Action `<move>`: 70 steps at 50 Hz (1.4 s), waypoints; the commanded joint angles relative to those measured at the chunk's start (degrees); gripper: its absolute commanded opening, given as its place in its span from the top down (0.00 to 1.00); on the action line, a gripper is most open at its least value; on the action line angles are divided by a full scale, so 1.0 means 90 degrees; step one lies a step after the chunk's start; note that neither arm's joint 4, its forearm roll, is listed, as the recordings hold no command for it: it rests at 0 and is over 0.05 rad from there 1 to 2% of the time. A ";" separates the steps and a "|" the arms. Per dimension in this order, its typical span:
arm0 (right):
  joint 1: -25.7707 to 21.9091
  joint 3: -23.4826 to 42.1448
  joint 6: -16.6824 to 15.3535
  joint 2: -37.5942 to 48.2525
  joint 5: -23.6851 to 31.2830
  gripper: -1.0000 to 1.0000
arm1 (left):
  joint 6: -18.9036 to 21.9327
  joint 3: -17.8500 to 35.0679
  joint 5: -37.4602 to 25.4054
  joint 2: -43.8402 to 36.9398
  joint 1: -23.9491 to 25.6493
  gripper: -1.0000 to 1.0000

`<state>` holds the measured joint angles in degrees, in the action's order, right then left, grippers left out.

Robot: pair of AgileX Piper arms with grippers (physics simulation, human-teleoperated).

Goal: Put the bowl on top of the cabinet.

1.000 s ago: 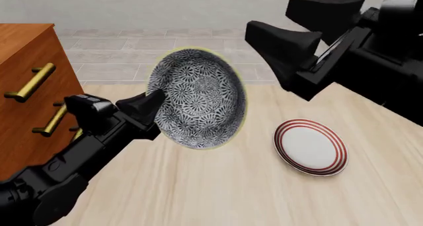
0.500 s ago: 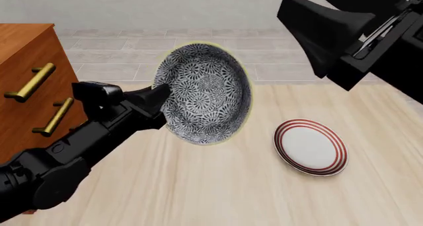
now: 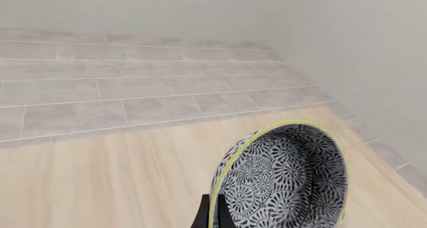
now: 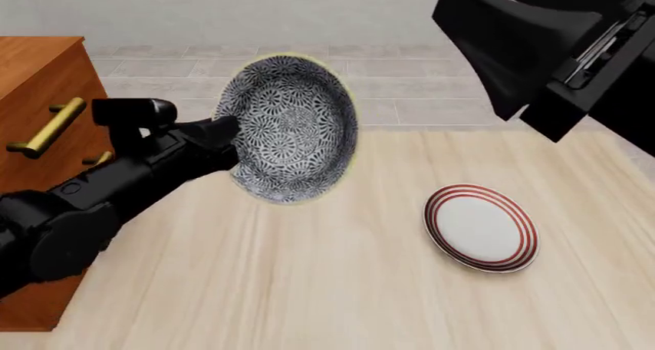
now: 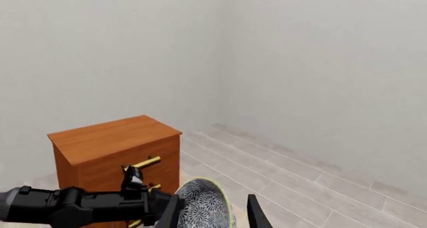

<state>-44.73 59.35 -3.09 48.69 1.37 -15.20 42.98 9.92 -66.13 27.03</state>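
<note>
Blue-white patterned bowl [image 4: 290,129] held tilted on edge, clear above surface [image 4: 338,288], right of cabinet [image 4: 41,81]. Left jaws [image 4: 227,129] pinched on bowl rim. Right jaws [image 4: 511,54] raised, spread, holding nothing, further right of cabinet.

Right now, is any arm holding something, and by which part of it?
The left pincer holds the bowl by its rim, tipped on edge above the table. The right pincer holds nothing.
</note>
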 commanded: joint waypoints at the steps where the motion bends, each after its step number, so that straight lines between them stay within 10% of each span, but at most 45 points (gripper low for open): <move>1: -0.0014 0.0031 0.0084 -0.0059 0.0028 0.00 | 0.0171 0.0456 -0.0793 -0.0215 -0.0420 1.00; 10: -0.0026 0.0031 0.0127 -0.0032 0.0014 0.00 | 0.0926 0.0782 -0.1440 -0.0300 -0.0930 1.00; 35: -0.0021 0.0115 0.0218 -0.0129 0.0108 0.00 | -0.0818 0.1297 -0.2905 -0.0295 -0.1478 1.00; 37: -0.0015 0.0114 0.0245 -0.0174 0.0148 0.00 | -0.0595 0.1219 -0.3224 0.0003 -0.2163 1.00; 70: -0.0057 0.0326 0.0355 -0.0409 0.0507 0.00 | -0.0584 0.2673 -0.4728 -0.0064 -0.1975 1.00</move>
<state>-44.60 61.86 0.41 45.31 5.40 -21.13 63.23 -29.08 -67.20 9.40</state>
